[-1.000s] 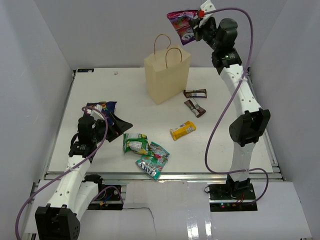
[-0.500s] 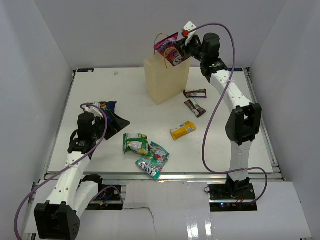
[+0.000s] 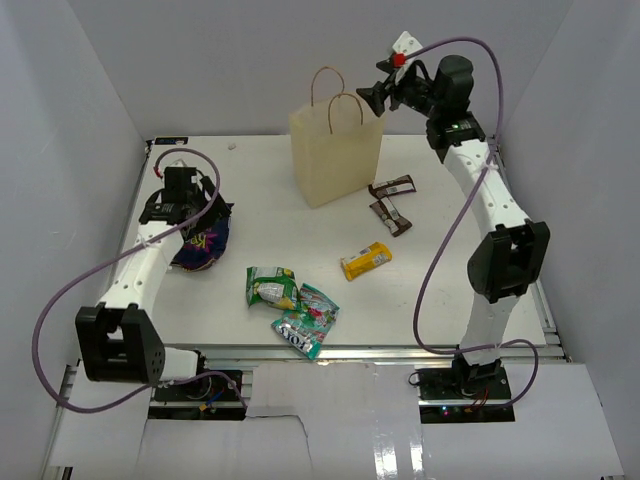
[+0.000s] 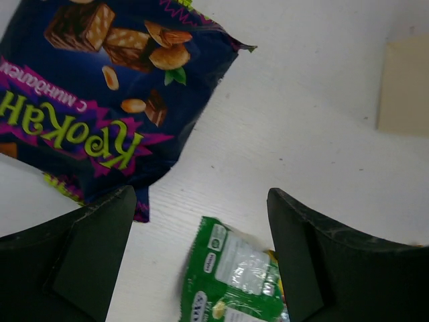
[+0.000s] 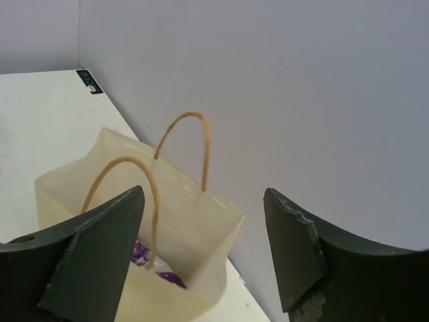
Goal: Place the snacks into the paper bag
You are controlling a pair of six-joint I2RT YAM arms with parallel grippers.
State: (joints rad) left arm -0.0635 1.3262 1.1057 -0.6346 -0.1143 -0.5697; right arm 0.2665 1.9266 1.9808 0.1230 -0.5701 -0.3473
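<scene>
The paper bag [image 3: 335, 150] stands upright at the back of the table, and a purple candy packet [image 5: 144, 258] lies inside it. My right gripper [image 3: 368, 97] hangs open and empty just above the bag's right rim [image 5: 203, 192]. At the left, my left gripper [image 3: 195, 215] hovers open over a dark purple candy bag [image 3: 203, 238] without touching it. In the left wrist view the gripper [image 4: 201, 194] frames table and a green pouch. That candy bag [image 4: 100, 87] lies beyond the left finger, and the green pouch [image 4: 234, 275] lies below between the fingers.
A green pouch [image 3: 270, 287] and a teal pouch [image 3: 305, 322] lie near the front edge. A yellow bar [image 3: 366, 259] is at the centre right. Two dark brown bars [image 3: 390, 186] [image 3: 389, 216] lie right of the bag. White walls enclose the table.
My right gripper came down to the bag's mouth, opened and let go of the purple packet, which now lies inside the bag. My left arm swung back and left over the other purple bag.
</scene>
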